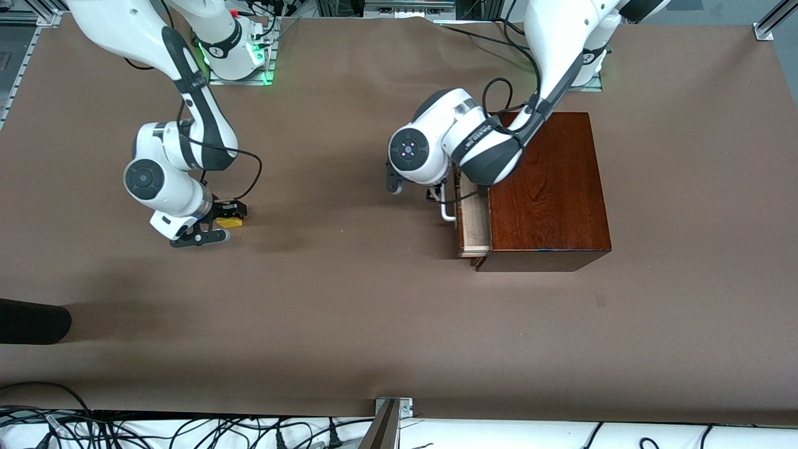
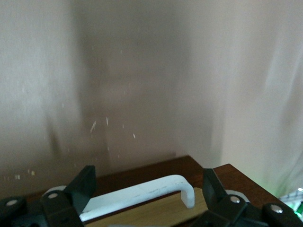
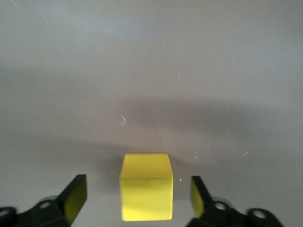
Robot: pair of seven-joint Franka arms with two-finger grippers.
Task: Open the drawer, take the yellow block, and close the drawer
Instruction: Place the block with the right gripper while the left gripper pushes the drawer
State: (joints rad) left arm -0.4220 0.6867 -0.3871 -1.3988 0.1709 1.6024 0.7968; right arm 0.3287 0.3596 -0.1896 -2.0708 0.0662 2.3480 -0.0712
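Yellow block [image 3: 145,186] rests on the desk [image 1: 349,312] between the right claw [image 3: 137,198] fingers, wide open, untouching. Left claw [image 2: 147,189] open astride the part-open drawer [image 1: 474,221] handle [image 2: 142,195]

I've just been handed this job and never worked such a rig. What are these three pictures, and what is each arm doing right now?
Two white robot arms stand at a brown table. The big picture looks down from a high camera facing them; the two others come from cameras on each arm's wrist.

The right gripper is low at the right arm's end of the table. Its wrist view shows open fingers on either side of the yellow block, not touching it; the block rests on the table.

The left gripper is at the drawer of the wooden box. The drawer is still pulled out a little. The wrist view shows open fingers straddling its white handle, not gripping it.
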